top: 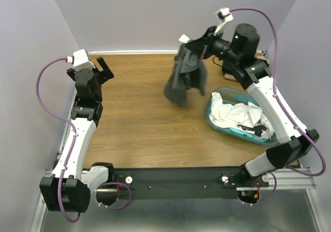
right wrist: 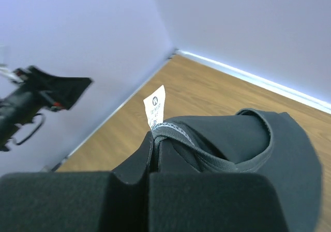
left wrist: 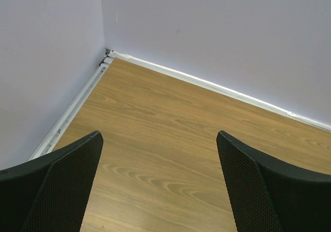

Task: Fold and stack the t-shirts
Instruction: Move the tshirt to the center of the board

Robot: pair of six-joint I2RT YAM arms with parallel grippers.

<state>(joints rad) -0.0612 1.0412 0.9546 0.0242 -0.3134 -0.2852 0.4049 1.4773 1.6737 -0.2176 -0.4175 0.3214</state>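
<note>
A dark grey t-shirt (top: 186, 79) hangs in the air over the back right of the table, its lower end just above the wood. My right gripper (top: 187, 43) is shut on the collar hem beside the white label (right wrist: 155, 105); the grey t-shirt (right wrist: 243, 144) drapes away from the closed fingers (right wrist: 135, 164). White t-shirts (top: 235, 113) and a black one (top: 258, 127) lie crumpled in the teal tub (top: 217, 95) at the right. My left gripper (top: 102, 69) stands open at the back left, holding nothing, its fingers (left wrist: 243, 164) wide apart over bare wood.
Purple walls close in the table on the left, back and right. A white strip (left wrist: 207, 84) runs along the back wall's foot. A dark object (top: 229, 76) sits behind the tub by the right arm. The metal rail (top: 176, 183) spans the near edge.
</note>
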